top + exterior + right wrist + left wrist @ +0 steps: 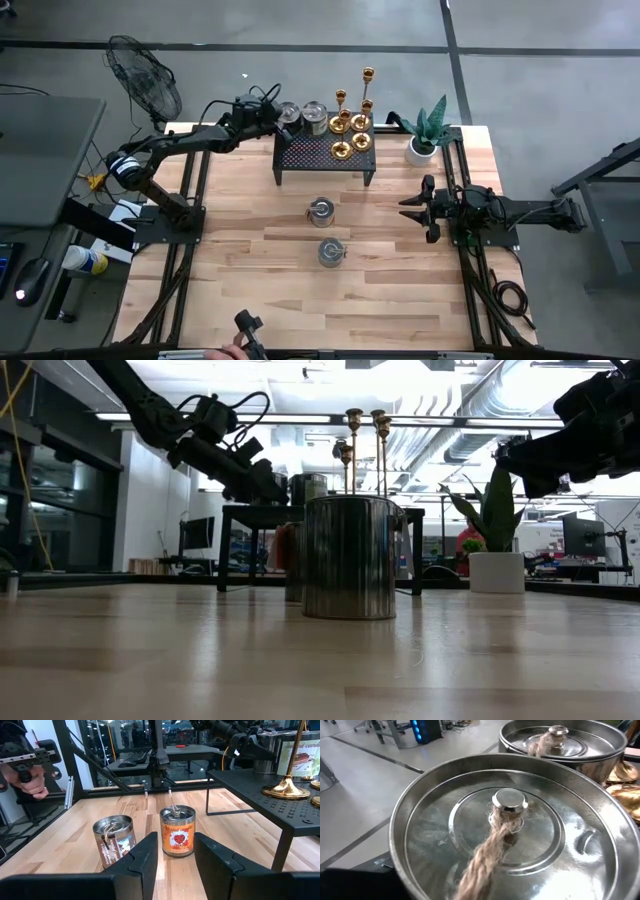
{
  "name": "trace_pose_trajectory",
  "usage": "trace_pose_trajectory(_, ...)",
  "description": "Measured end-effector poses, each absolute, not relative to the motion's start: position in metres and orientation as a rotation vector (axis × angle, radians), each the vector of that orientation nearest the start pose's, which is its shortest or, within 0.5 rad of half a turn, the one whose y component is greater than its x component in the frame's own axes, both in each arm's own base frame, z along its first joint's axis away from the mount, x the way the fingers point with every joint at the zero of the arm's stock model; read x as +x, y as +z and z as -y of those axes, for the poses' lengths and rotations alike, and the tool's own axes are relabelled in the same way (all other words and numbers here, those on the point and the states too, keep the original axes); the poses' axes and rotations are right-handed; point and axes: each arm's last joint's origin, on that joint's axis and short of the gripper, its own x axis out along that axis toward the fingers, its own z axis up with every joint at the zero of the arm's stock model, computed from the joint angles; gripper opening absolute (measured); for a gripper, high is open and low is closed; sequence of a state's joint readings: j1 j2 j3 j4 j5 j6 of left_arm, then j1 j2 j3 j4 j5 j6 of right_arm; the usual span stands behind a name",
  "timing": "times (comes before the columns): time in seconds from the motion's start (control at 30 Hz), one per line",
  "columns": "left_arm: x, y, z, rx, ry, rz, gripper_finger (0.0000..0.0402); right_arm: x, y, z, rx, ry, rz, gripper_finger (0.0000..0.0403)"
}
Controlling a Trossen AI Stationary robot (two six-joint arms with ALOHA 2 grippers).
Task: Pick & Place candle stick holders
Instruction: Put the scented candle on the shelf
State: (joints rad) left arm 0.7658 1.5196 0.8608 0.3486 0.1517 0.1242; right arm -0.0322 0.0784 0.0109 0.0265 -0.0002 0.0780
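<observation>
The big wooden table (300, 280) is being seen from above. A black metal shelf (325, 156) is standing on it at the far side. Two silver candle tins (302, 117) are sitting on the left end of the shelf, each with a rope looped around a small round knob (510, 801) in the middle of its metal lid. Beside them on the shelf, the gold candle stick holders (351, 122) are standing close together, some tall and some short. In the left wrist view only the edges of their gold bases are showing.

The left gripper (281, 121) is being held at the nearer shelf tin. Its fingers cannot be seen well, so whether anything is being held cannot be told.

A green plant in a white pot (421, 150) is standing just right of the shelf.

Two more candle tins (145, 839) are standing on the bare table in front of the shelf, apart from each other. One has an orange label and one has a pale label.

The right gripper (175, 855) is waiting at the table's right side, with its jaws partly apart and nothing between them.

A person's hand (27, 779) is seen far off, gripping a black handle.
</observation>
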Motion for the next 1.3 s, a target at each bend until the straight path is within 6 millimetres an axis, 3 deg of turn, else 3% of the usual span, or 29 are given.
trace_pose_trajectory(0.9, 0.2400, 0.2351, -0.2249, -0.040, 0.602, -0.309, 0.0355, 0.1019, 0.1635, 0.0033, 0.078, -0.034, -0.040, 0.0117)
trace_pose_trajectory(1.3, 0.2399, 0.2336, -0.2246, -0.044, 0.597, -0.318, 0.0379, 0.1019, 0.1635, 0.0033, 0.078, -0.034, -0.040, 0.0117)
